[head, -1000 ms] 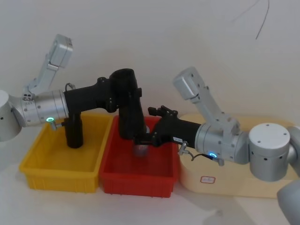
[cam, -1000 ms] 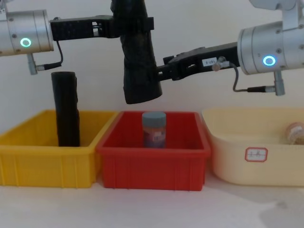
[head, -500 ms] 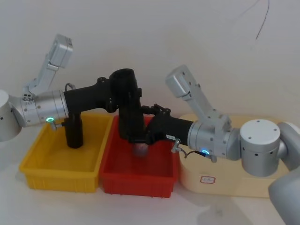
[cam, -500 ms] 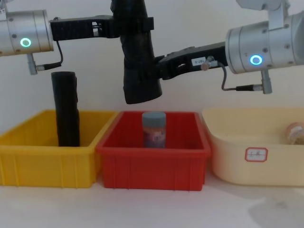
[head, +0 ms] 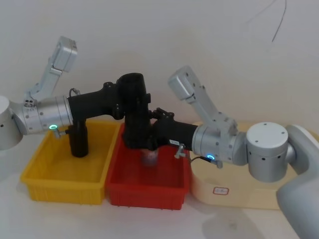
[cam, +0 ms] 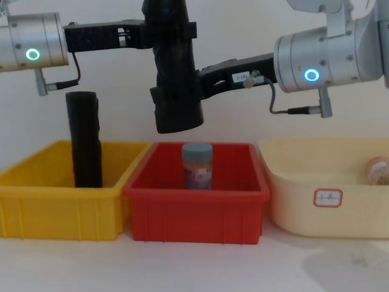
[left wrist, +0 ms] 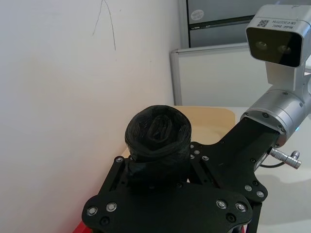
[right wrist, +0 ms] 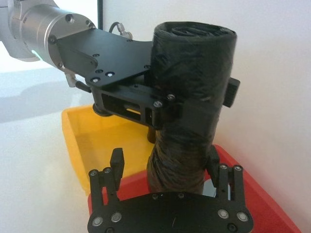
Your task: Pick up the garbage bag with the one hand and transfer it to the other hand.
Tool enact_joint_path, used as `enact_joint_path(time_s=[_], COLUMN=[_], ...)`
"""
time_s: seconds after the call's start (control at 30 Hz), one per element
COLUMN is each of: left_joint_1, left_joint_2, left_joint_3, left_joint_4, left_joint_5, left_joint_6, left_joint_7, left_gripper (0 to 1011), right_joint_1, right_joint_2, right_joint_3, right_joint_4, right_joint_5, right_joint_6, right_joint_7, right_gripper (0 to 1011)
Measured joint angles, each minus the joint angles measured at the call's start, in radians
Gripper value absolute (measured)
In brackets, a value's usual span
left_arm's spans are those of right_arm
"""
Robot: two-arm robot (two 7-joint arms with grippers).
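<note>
The garbage bag (cam: 175,73), a black, faintly glossy plastic roll with a wrinkled surface and a wider lower end, hangs upright in the air above the red bin (cam: 196,207). The one hand (cam: 163,33), a black two-finger gripper on a silver wrist with a green-cyan ring, is clamped on the bag's upper part from the left. The other hand (cam: 167,100), the like gripper with a blue ring, reaches in from the right at the bag's lower part; in the right wrist view its fingers (right wrist: 115,167) stand spread to either side of the roll, with a visible gap on one side, so no grip is made.

Three open rectangular plastic bins stand side by side. The yellow bin (cam: 58,210) on the left holds a slim, straight black cylinder (cam: 85,140), upright. The red bin in the middle holds a small jar (cam: 197,165) with a grey-blue lid. The cream bin (cam: 331,201) on the right, with rounded corners, holds a small roundish object (cam: 378,169) by its far edge.
</note>
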Motion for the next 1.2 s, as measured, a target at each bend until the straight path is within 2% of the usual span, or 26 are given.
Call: enact_joint_path(time_s=[0.43, 1.2], left_joint_1=[0.000, 0.000], left_joint_2=[0.000, 0.000], left_joint_3=[0.000, 0.000], left_joint_4=[0.000, 0.000], left_joint_5=[0.000, 0.000], left_joint_6=[0.000, 0.000], left_joint_7=[0.000, 0.000], left_gripper=[371, 371], right_joint_1=[0.028, 0.072], right_joint_2=[-0.026, -0.070], right_joint_3=[-0.012, -0.019], right_joint_4=[0.052, 0.158], right_joint_5=[0.014, 0.026], right_joint_6=[-0.025, -0.062], right_joint_7=[0.002, -0.040], right_gripper=[999, 1000])
